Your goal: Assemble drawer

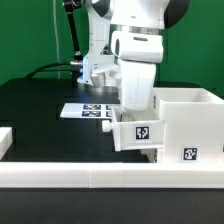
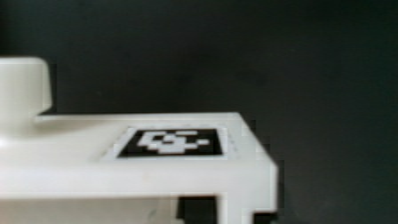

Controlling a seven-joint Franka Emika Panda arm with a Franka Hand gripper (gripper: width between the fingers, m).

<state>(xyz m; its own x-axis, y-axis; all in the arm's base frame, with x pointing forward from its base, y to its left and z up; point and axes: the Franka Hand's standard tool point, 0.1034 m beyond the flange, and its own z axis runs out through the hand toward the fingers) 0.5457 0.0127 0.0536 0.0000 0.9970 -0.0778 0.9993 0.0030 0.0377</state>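
White plastic, the tagged tray (image 1: pixel 138 132) sits under the gripper (image 1: pixel 135 112) against the casing (image 1: pixel 190 125) at the exterior view's right, likely for insertion, though its grip cannot be told.

- The exterior view is evenly and brightly lit; the white casing (image 1: pixel 185 120) and the arm's white shell are close to washed out, with little surface detail.
- The black counter (image 1: pixel 40 110) stays very dark, and no shadow can be made out on it.
- A small bluish-white glare shows on the arm's rear part (image 1: pixel 82 70).
- The exterior view is low in resolution; the tags on the marker board (image 1: pixel 85 111) are soft and unreadable.
- The wrist view is dimmer and clearly blurred: the tag (image 2: pixel 175 142) on the white tray (image 2: pixel 107 165) has smeared edges.
- The white knob (image 2: pixel 22 85) is out of focus.
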